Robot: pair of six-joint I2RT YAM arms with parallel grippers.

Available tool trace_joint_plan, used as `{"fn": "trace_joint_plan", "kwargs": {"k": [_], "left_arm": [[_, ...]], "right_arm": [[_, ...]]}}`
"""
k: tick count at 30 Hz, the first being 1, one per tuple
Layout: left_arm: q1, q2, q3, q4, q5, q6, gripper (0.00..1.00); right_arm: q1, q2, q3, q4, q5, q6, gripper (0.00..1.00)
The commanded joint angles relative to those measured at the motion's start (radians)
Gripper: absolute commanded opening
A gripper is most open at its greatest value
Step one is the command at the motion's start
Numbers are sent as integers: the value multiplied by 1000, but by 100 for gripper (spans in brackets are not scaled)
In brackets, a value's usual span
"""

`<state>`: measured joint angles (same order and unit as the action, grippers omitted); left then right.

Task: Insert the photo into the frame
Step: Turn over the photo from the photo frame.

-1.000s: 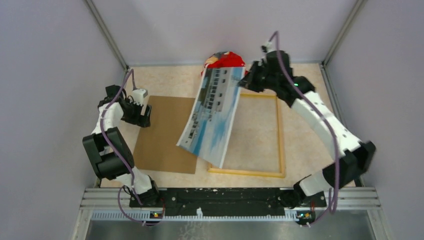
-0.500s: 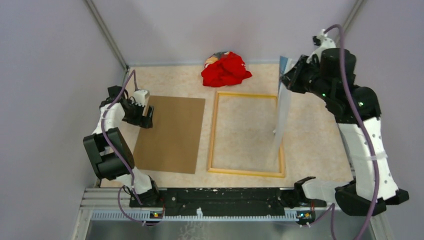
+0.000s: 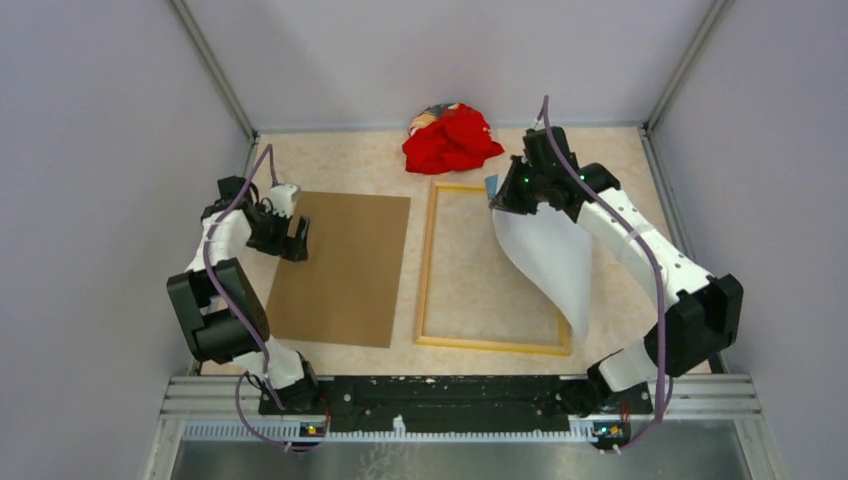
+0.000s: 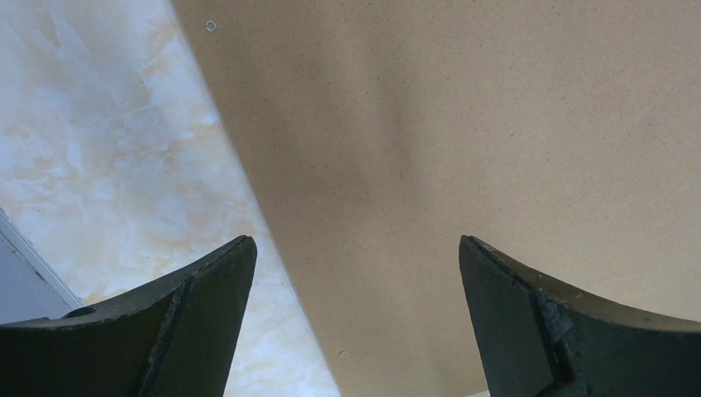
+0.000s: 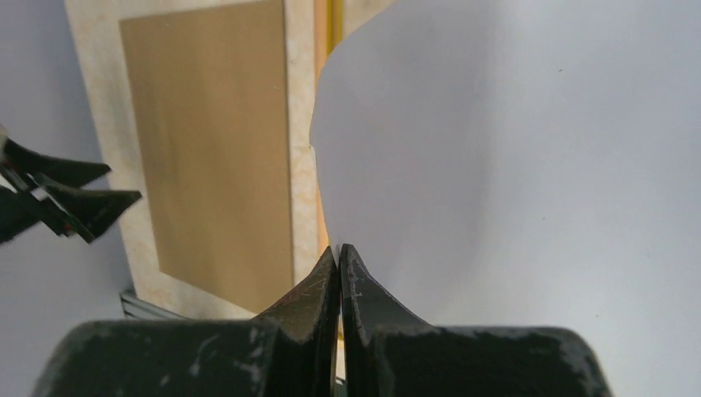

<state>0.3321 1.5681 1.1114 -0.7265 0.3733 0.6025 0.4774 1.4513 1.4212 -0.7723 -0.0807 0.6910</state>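
Note:
The photo (image 3: 548, 255) hangs curved from my right gripper (image 3: 497, 197), plain white back up, draped over the right half of the frame (image 3: 427, 262). The frame lies flat on the table showing pale wood. In the right wrist view my right gripper (image 5: 339, 252) is shut on the photo's edge and the white back of the photo (image 5: 512, 157) fills the right part of the view. My left gripper (image 3: 298, 237) is open and empty over the left edge of the brown backing panel (image 3: 340, 268); in the left wrist view my left gripper (image 4: 355, 248) shows both fingers wide apart above the panel (image 4: 463, 132).
A crumpled red cloth (image 3: 453, 138) lies at the back of the table, just beyond the frame's far edge. Grey walls enclose the table on three sides. The marbled tabletop (image 3: 620, 270) shows right of the frame.
My right arm swung the photo from edge-on at the frame's right side back left and down; it now drapes white side up over the frame. The left arm has barely moved.

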Motion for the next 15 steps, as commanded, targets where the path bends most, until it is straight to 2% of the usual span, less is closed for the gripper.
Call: {"fn": "trace_joint_plan", "kwargs": {"k": [1, 8, 15], "left_arm": [[-9, -45, -8, 13, 19, -7, 99], [-9, -54, -16, 11, 15, -3, 99], [-10, -45, -24, 22, 17, -3, 99]], "right_arm": [[44, 92, 39, 260, -22, 159, 0], [136, 347, 227, 297, 28, 270, 0], [200, 446, 208, 363, 220, 468, 0]]}}
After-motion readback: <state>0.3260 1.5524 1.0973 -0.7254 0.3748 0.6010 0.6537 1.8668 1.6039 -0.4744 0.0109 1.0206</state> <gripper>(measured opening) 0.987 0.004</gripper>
